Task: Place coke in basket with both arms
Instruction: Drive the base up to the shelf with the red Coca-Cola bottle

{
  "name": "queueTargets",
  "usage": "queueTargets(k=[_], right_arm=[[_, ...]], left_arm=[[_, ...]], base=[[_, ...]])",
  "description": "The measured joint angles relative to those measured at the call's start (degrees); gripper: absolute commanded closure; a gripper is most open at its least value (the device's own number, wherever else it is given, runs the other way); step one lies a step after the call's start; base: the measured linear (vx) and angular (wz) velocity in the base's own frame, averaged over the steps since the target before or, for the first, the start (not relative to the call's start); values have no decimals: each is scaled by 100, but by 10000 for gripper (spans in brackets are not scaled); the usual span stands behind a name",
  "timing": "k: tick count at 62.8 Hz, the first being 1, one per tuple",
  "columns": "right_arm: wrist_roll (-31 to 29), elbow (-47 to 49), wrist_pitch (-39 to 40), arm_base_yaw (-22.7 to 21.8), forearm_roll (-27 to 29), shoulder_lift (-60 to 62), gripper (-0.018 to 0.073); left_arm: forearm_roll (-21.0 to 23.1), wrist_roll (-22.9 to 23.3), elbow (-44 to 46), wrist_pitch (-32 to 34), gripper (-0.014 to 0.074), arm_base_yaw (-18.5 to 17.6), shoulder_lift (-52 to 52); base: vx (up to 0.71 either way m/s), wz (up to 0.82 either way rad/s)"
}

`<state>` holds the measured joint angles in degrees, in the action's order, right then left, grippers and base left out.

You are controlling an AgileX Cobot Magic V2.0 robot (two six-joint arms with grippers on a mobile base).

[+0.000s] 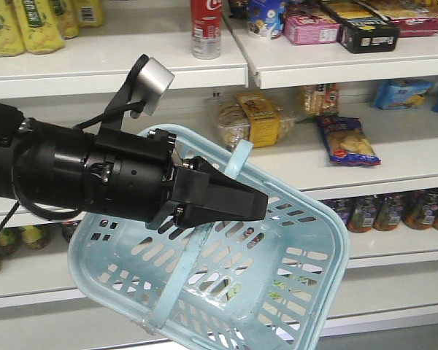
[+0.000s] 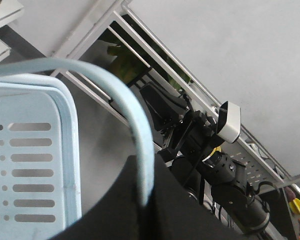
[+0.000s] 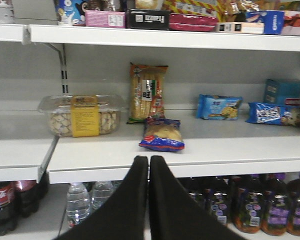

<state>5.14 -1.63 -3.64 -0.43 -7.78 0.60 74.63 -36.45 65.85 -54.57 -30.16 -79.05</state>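
My left pincer [image 1: 252, 205] is clamped on the handle of the basket [image 1: 315, 205]. My right pincer [image 3: 149, 167] is pressed together, empty. The coke [image 1: 206, 29] stands near the front right corner of the top bench [image 1: 117, 73].

This is a shop, a grocery aisle by the look of it. White shelves [image 3: 165, 150] run in tiers on slotted wall brackets, stocked with packaged goods: snack bags [image 3: 161, 135], a clear biscuit tub [image 3: 82, 116] with a yellow label, boxes [image 3: 147, 19] above, dark drink bottles [image 3: 260, 210] and water bottles [image 3: 79, 202] below — and a light blue slotted shopping basket [image 1: 277, 255] hangs before them.
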Motion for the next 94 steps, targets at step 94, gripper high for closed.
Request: queueTargets(k=[94], right_arm=[[0,0,0,0,0,0,565]], left_arm=[[0,0,0,0,603,0,0]], base=[[7,29]])
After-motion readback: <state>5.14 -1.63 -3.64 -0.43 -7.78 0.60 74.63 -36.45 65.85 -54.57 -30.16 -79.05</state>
